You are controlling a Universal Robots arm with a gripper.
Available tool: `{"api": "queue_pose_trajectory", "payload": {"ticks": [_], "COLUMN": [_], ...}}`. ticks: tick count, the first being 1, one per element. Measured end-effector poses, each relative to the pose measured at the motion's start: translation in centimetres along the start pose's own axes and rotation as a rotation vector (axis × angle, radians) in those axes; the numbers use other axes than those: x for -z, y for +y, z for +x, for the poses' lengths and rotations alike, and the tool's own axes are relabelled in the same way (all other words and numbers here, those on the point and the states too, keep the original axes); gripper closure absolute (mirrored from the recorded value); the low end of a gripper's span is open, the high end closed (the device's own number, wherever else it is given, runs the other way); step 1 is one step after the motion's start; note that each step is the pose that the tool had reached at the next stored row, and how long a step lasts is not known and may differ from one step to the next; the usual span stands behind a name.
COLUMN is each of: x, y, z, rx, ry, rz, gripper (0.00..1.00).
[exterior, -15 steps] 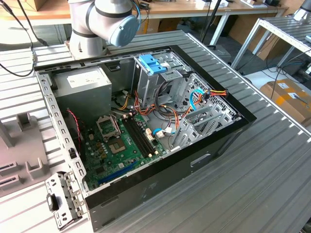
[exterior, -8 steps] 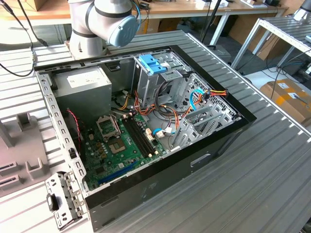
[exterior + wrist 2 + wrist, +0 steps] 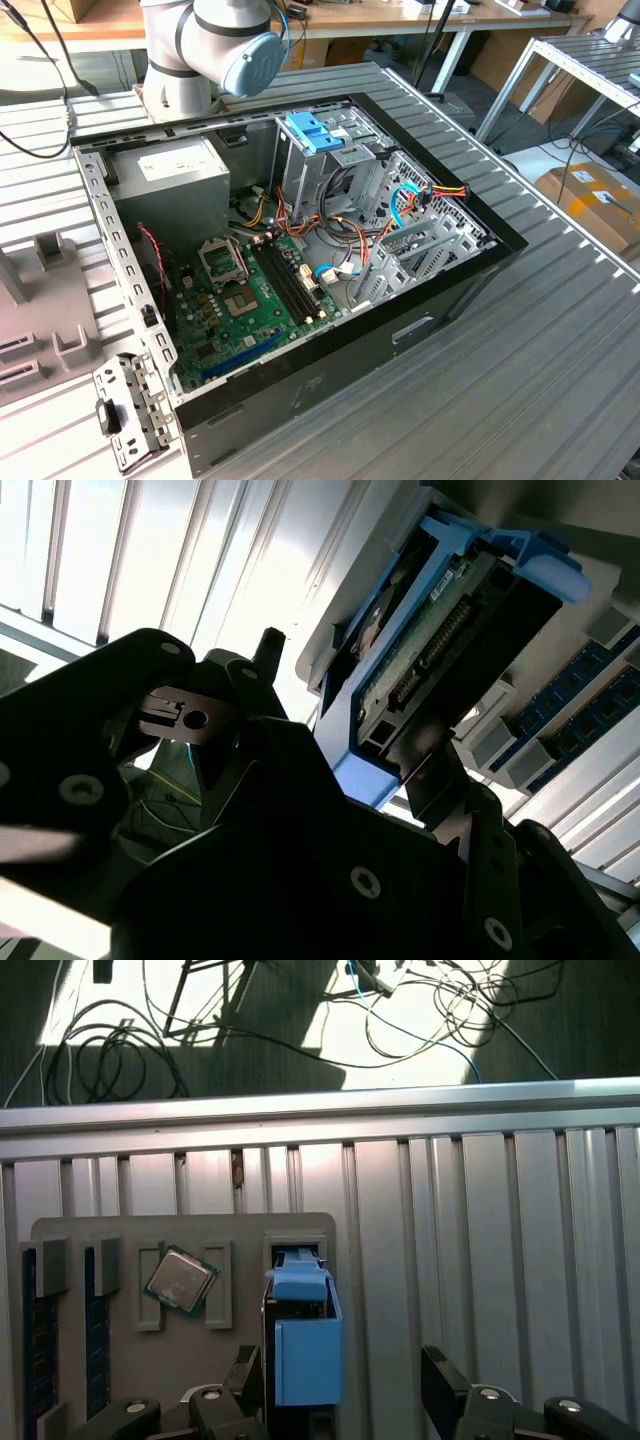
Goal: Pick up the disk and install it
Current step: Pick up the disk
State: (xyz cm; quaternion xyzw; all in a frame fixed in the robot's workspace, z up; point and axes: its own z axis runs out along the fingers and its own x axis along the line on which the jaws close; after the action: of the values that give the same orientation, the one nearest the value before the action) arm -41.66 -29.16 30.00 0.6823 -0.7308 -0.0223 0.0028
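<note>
The disk stands on edge in a slot of a grey holder tray, with its light blue carrier bracket facing up. My gripper is open around it. One finger sits close against one face, and the other finger stands well apart on the other side. In the second wrist view the disk shows its circuit-board face and blue frame between the fingers of the gripper. In the exterior view the open computer case lies on the table, with a metal drive cage inside.
A processor chip and memory sticks also sit in the holder tray. A blue latch piece is fixed atop the drive cage. Cables lie on the floor past the ribbed table's edge. The arm's base stands behind the case.
</note>
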Motion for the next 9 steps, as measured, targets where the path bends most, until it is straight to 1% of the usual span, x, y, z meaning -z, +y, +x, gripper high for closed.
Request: {"api": "queue_pose_trajectory", "payload": {"ticks": [9], "x": [-0.26], "y": [0.00], "z": [-0.17], "rx": [0.000], "ry": [0.0001], "rz": [-0.0001], "gripper": [0.26]}}
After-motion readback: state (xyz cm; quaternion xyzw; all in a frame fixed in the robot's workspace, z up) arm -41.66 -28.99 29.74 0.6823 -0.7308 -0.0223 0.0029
